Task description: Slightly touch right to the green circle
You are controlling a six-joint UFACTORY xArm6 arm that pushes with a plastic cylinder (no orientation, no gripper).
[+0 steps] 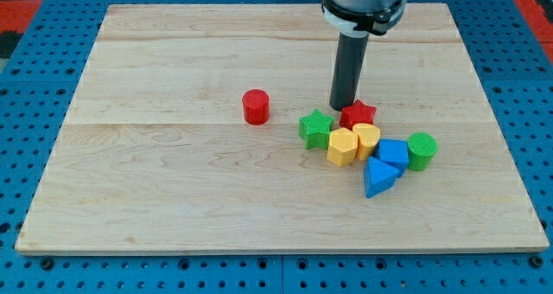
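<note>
The green circle [422,150] is a short green cylinder at the right end of a cluster of blocks right of the board's middle. My tip [343,109] is the lower end of the dark rod, just behind the red star [358,115], to the upper left of the green circle and well apart from it. Between them lie the yellow heart [367,140] and the blue cube [392,152].
The cluster also holds a green star [316,128], a yellow hexagon [341,147] and a blue triangle [378,179]. A red cylinder [256,106] stands alone to the left. The wooden board [173,182] lies on a blue pegboard.
</note>
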